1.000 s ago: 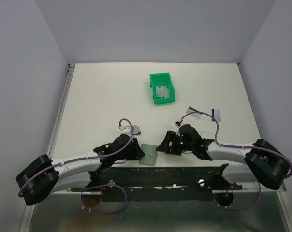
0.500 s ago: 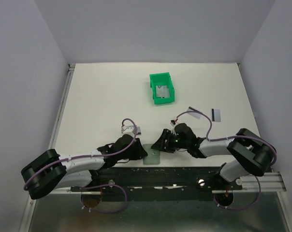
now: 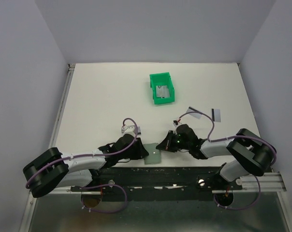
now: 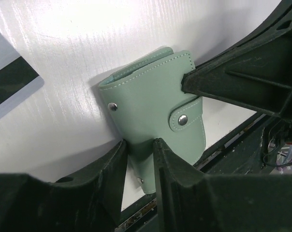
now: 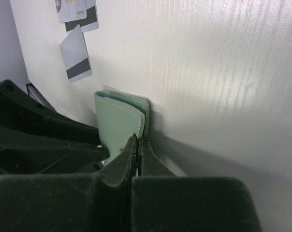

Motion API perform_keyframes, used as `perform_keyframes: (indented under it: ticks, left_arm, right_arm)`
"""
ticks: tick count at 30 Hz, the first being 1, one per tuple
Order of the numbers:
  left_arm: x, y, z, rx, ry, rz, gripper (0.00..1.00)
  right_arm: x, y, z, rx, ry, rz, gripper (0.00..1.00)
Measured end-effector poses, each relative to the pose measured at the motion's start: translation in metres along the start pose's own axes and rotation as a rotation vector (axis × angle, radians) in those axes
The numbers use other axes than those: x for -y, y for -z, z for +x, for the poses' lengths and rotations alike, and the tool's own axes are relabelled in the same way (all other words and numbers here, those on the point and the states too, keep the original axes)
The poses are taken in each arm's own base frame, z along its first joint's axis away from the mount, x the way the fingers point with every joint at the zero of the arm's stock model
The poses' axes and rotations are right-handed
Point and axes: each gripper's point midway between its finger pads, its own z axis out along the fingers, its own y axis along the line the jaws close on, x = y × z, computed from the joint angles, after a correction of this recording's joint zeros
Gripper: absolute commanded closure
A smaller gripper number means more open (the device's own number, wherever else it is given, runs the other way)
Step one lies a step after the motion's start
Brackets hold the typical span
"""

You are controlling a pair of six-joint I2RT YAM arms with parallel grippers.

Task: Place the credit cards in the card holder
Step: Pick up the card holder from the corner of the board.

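From above, the card holder (image 3: 153, 156) lies flat at the near edge of the table (image 3: 102, 101), directly between the two arms. The left gripper (image 3: 141, 151) meets its left edge and the right gripper (image 3: 163, 144) its upper right corner, so both are equally close. The credit cards lie well apart from it: some in the green bin (image 3: 160, 75), several loose cards (image 3: 137, 130) just behind the left wrist, and two more (image 3: 194, 112) out to the right. In the left wrist view the card holder (image 4: 151, 116) is folded closed with its snap tab (image 4: 183, 119) fastened. Its long axis runs away from the camera, and its near corner fills the narrow gap between the left fingers (image 4: 118, 166), which are not clamped on that corner. A dark right finger (image 4: 233, 82) touches the far edge. In the right wrist view the right gripper (image 5: 137, 141) has its fingers pressed together, nothing visible between them, with the tips at the holder's (image 5: 118, 126) open-side edge, straight ahead. Prying that cover open looks like the next move.
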Motion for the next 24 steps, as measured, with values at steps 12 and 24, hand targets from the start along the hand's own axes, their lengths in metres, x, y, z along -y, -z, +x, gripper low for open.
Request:
perform_keyframes:
  ticks: [12, 24]
  left_arm:
    - [0.025, 0.037, -0.035, 0.204, 0.038, 0.143, 0.29]
    - [0.074, 0.095, -0.081, 0.469, 0.086, 0.456, 0.22]
  right_arm:
    - [-0.058, 0.068, -0.013, 0.115, 0.121, -0.154, 1.0]
    - [-0.09, 0.119, -0.032, 0.22, 0.177, -0.205, 1.0]
